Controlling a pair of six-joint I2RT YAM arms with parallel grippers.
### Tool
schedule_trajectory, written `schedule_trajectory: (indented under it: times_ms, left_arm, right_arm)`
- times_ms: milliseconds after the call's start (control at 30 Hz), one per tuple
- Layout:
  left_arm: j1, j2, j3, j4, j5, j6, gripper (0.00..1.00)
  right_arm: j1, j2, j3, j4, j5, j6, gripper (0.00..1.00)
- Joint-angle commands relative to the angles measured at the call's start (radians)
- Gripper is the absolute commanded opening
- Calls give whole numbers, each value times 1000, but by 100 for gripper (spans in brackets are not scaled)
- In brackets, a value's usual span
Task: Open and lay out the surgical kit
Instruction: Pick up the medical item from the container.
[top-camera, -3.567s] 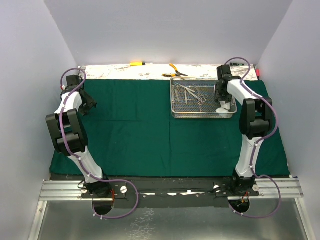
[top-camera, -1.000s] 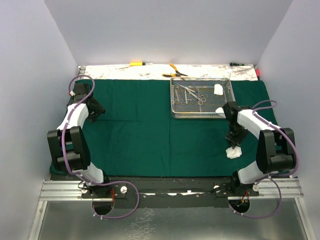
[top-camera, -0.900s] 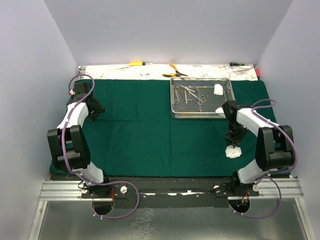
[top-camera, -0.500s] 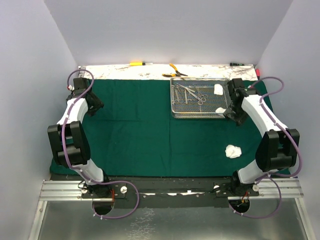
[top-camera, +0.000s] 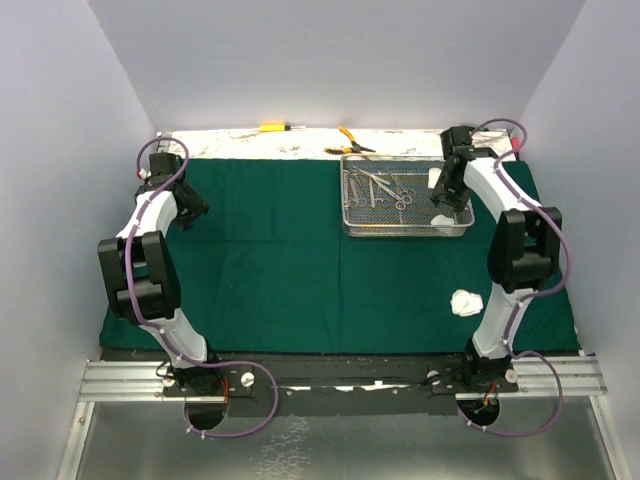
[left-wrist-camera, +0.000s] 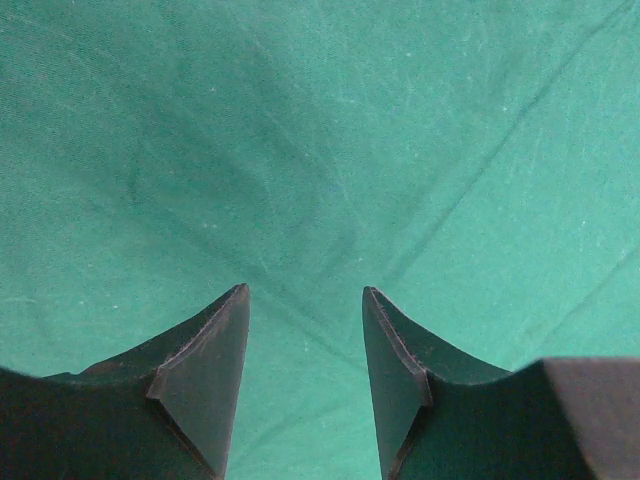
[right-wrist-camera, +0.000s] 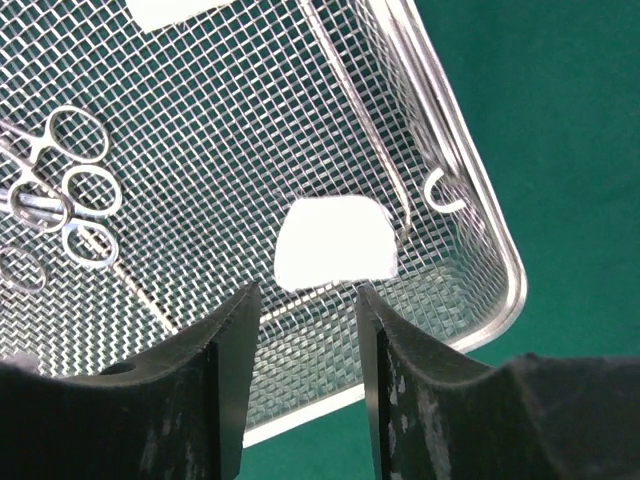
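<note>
While the right gripper (right-wrist-camera: 305, 300) hung over the right end of the wire-mesh tray (right-wrist-camera: 497, 262), its fingers stood apart with nothing between them. A white gauze roll (right-wrist-camera: 335, 245) lay in the tray's near right corner, just ahead of the fingertips and slightly toward the right finger. Its longer side ran across the gap, not along it. The right arm was plainly the nearer. The left gripper (left-wrist-camera: 305, 300), likewise apart and empty, hovered over bare green cloth (left-wrist-camera: 320, 150) at the far left. Judgement: a descent with a slight rightward correction should bracket the roll. A second gauze roll (top-camera: 466, 302) lay on the cloth outside the tray.
</note>
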Motion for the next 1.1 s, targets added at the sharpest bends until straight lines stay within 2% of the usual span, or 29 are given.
schedule_trajectory:
  times_ms: [0, 400, 500, 567, 633, 767, 1067]
  left_arm:
    - [-6, 22, 31, 3, -20, -16, 51]
    - [-6, 31, 60, 1, 1, -17, 50]
    - [-6, 27, 55, 1, 1, -19, 50]
    - [-6, 21, 48, 0, 1, -19, 50]
    - [-6, 14, 40, 0, 0, -20, 50]
    - [-6, -7, 27, 2, 0, -18, 50]
    - [-6, -48, 11, 2, 1, -11, 50]
  right_arm:
    - [-7, 94, 60, 6, -42, -52, 46]
    - [-8, 225, 62, 54, -60, -70, 37]
    - [-8, 246, 73, 15, -49, -43, 30]
    - [-9, 248, 71, 7, -51, -32, 19]
    - [-9, 235, 67, 8, -47, -26, 10]
    - [-9, 189, 88, -5, -25, -35, 1]
    - [-7, -18, 100, -87, -52, -15, 0]
